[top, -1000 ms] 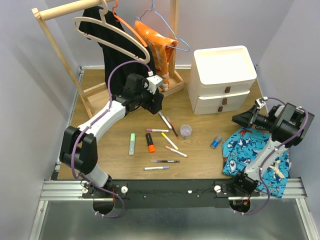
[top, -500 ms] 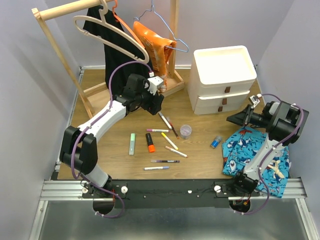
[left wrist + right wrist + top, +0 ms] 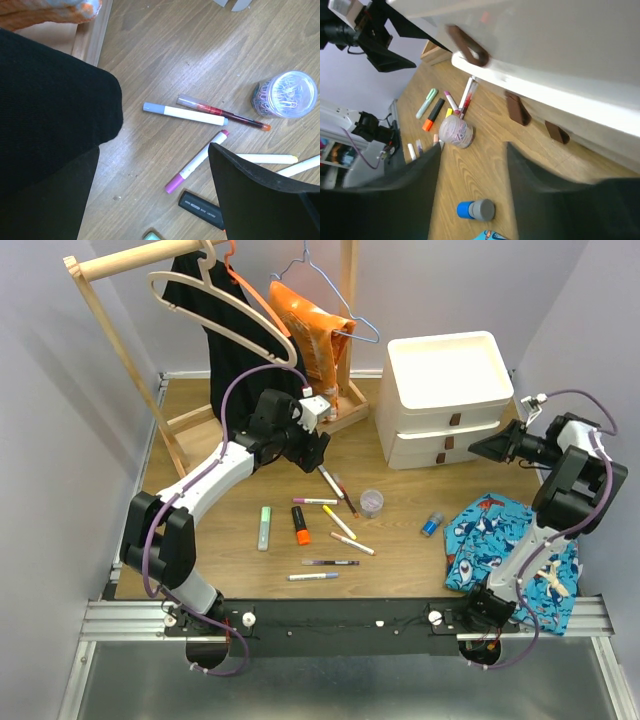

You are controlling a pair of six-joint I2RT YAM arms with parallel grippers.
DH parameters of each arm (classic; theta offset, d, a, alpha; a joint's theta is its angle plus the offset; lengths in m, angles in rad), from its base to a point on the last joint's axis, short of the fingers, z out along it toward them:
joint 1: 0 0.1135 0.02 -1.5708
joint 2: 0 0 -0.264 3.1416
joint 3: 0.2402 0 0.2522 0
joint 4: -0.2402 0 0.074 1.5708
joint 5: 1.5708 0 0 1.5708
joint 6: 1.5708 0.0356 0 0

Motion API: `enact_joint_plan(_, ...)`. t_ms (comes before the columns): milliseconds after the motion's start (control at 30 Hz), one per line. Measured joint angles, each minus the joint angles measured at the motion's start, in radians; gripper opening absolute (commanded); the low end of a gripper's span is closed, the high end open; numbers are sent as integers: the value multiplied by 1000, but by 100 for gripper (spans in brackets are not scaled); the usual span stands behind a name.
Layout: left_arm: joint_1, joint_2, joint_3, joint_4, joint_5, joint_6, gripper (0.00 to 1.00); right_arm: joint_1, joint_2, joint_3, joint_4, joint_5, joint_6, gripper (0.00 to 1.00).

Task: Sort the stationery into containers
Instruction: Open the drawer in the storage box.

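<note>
My left claw (image 3: pixel 316 448) hangs spread wide over the scattered pens (image 3: pixel 329 481) mid-surface (image 3: pixel 220 560). My right claw (image 3: pixel 492 447), spread and empty, faces the white drawer unit (image 3: pixel 448 390) at 1 o'clock.

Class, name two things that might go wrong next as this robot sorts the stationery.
The white pen and red pen lie touching, so the open left tool may grab both or knock the paper-clip pot. The right tool, by the drawer tabs, might drag the whole drawer unit instead of opening a drawer.
</note>
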Motion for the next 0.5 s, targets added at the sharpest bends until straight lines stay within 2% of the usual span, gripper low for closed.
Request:
enact_joint_plan(33,-1,0,0,0,0,0,99,0,-20,-1,-1,0,2,100)
enact_joint_plan(100,-3,0,0,3,2,-2,99,0,-62,-3,-2,2,-3,100)
enact_joint_plan(200,-5,-1,-1,6,7,-4,99,2,-140,-34,113,42,113,100)
enact_joint_plan(333,-10,-6,-5,11,13,-11,99,6,-314,-198,604,209,552,100)
enact_joint_plan(500,-17,-27,-16,21,14,-14,99,6,-357,-142,970,351,947,100)
